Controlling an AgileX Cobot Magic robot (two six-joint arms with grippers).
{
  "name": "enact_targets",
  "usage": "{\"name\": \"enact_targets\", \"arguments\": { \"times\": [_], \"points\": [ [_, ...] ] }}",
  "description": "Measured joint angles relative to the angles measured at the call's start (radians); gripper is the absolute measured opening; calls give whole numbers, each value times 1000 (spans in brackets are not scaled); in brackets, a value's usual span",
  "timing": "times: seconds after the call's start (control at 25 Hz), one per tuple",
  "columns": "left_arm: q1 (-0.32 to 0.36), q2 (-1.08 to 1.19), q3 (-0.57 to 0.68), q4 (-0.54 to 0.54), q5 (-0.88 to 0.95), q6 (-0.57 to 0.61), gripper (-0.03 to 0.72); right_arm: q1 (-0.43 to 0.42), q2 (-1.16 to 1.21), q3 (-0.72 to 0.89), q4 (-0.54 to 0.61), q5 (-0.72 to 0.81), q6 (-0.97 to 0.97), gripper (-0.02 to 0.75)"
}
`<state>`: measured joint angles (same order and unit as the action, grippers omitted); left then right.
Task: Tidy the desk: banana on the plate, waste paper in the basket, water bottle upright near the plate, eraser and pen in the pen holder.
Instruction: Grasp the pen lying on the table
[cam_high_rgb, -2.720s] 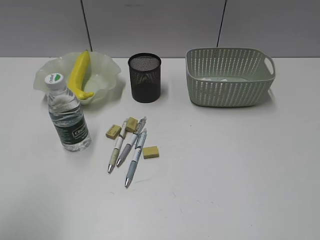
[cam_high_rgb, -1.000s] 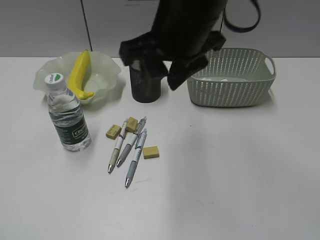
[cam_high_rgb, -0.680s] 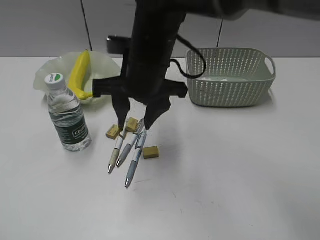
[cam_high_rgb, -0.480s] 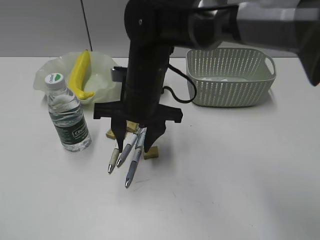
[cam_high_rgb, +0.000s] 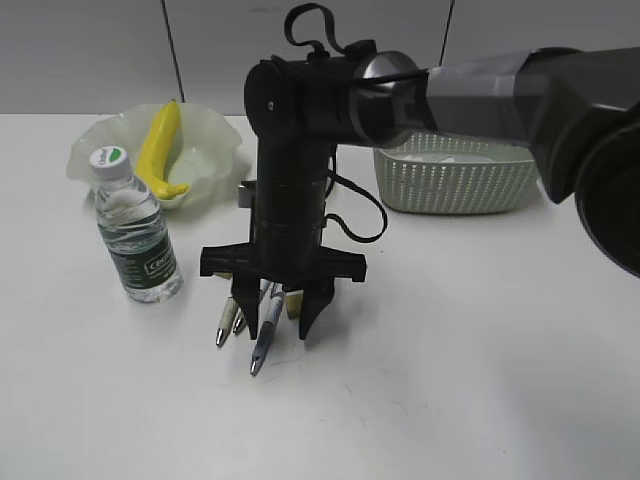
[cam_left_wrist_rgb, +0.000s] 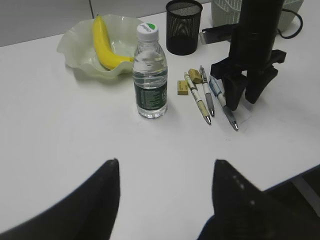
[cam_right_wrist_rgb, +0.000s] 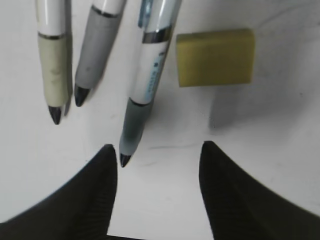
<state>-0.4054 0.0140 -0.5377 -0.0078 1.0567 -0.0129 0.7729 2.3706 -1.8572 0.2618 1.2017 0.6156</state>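
**Op A:** I have the right gripper (cam_high_rgb: 278, 325) down low over the pens, its fingers (cam_right_wrist_rgb: 95, 190) spread apart with nothing between them. I line it up that way so the blue-grey pen (cam_right_wrist_rgb: 145, 85) sits in the gap; its tip lies just beside the left finger.

**Op B:** And the rest of the job?

**Op A:** From how things lie, much of it still looks undone. The banana (cam_left_wrist_rgb: 106, 44) rests in the plate (cam_left_wrist_rgb: 75, 45), and the water bottle (cam_left_wrist_rgb: 150, 75) stands upright on the bench (cam_high_rgb: 470, 340) just in front of the plate. Three pens lie side by side: the beige-grip pen (cam_right_wrist_rgb: 52, 65), the grey pen (cam_right_wrist_rgb: 92, 55) and the blue-grey one. One eraser (cam_right_wrist_rgb: 215, 57) lies just right of the blue-grey pen; two more erasers (cam_left_wrist_rgb: 189, 81) sit near the pens' far ends.

**Op B:** Left side?

**Op A:** The left gripper (cam_left_wrist_rgb: 165, 200) hangs well back from everything, fingers spread, holding nothing. I judge it is parked clear so the right arm can work.

**Op B:** What can't you see?

**Op A:** In the exterior view the arm blocks the pen holder (cam_left_wrist_rgb: 184, 26) entirely and part of the basket (cam_high_rgb: 455, 175). I cannot tell whether the waste paper is inside it. The wrist view cuts off the pens' upper ends.
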Motion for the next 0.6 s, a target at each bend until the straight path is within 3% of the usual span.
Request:
{"name": "enact_targets", "arguments": {
  "times": [0.6],
  "points": [
    [0,0,0,0,0,0,436,6,20,-8,25,-14,11,402]
  ]
}}
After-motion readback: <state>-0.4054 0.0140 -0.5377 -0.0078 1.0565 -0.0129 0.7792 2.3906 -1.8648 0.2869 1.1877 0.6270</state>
